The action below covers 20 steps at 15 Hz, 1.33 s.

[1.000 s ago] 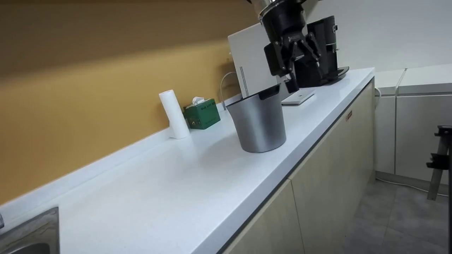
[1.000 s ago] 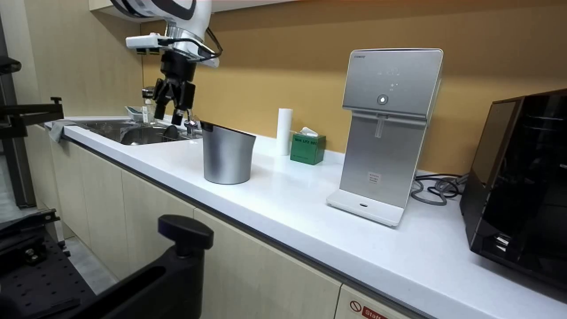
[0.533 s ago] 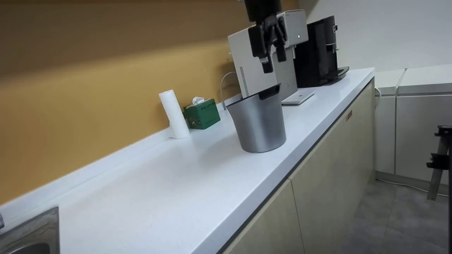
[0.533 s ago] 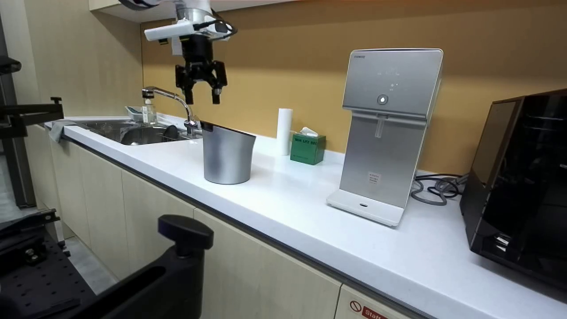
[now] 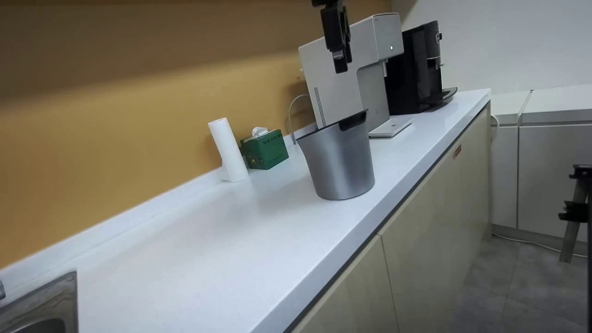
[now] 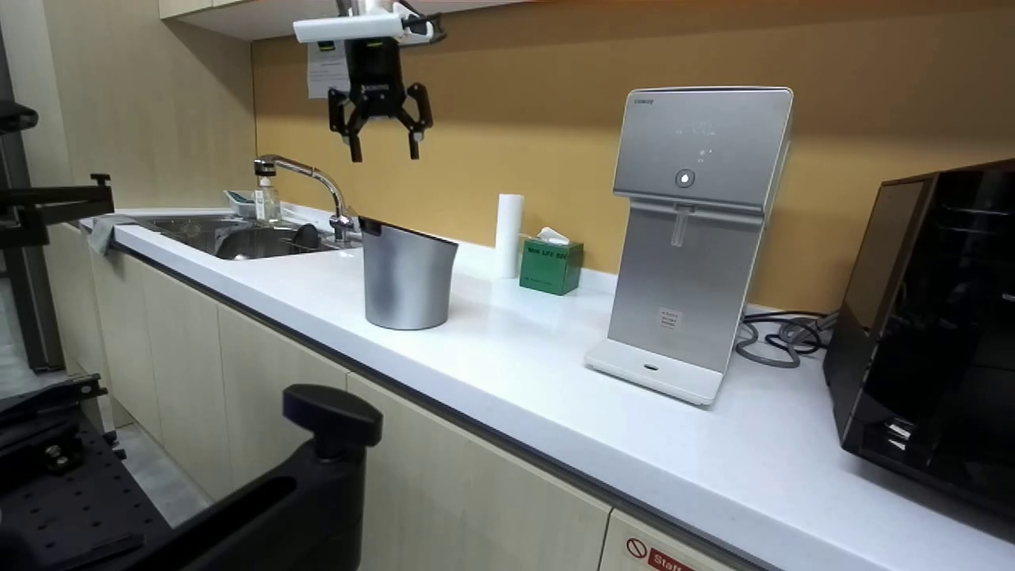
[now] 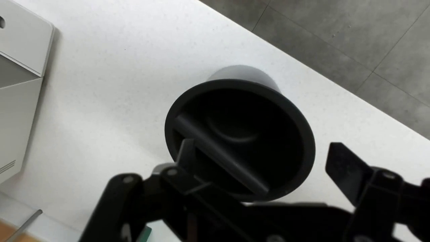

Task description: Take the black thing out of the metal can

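Note:
The grey metal can [image 5: 340, 162] stands upright on the white counter; it also shows in an exterior view [image 6: 408, 281]. The black thing [image 7: 305, 141] sits inside the can, with its black rim at the can's top and a black bar [image 7: 221, 151] across its opening. In the exterior views only a bit of its rim shows [image 5: 354, 121]; the rest is hidden by the can. My gripper [image 6: 385, 151] is open and empty, well above the can and pointing down. In the wrist view the gripper [image 7: 263, 154] has its fingers apart, with the black opening mostly between them.
A white paper roll [image 6: 509, 236] and a green tissue box [image 6: 551, 266] stand by the wall behind the can. A grey water dispenser [image 6: 690, 238] and a black coffee machine [image 5: 414, 69] stand further along. The counter's front edge [image 7: 302, 65] is close to the can.
My gripper has moved up and over the can from the sink-side front, and has turned so its two fingers show spread apart in an exterior view. The can has not moved.

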Available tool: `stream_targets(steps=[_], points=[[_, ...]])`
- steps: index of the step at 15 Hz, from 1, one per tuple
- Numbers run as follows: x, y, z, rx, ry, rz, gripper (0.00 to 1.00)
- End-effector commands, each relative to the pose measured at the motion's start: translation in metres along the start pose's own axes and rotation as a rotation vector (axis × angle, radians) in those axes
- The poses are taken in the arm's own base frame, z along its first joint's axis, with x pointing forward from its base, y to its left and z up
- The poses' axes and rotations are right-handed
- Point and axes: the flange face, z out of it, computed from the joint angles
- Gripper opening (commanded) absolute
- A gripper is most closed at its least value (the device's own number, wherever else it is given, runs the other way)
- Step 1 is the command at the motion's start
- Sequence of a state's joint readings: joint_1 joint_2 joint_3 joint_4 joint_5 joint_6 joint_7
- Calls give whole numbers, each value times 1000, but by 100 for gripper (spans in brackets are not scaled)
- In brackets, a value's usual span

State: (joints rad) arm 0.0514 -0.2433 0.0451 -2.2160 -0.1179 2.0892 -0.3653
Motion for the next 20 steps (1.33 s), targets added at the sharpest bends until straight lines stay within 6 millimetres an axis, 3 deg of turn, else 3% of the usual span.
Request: stream_targets(steps=[1, 8, 14, 15, 20], points=[[1, 0, 5, 29, -51, -84, 100], [17, 18, 23, 123, -160, -498, 100], [42, 31, 37, 183, -126, -855, 100], [32, 22, 39, 155, -138, -772, 100], [42, 25, 54, 177, -138, -875, 100]])
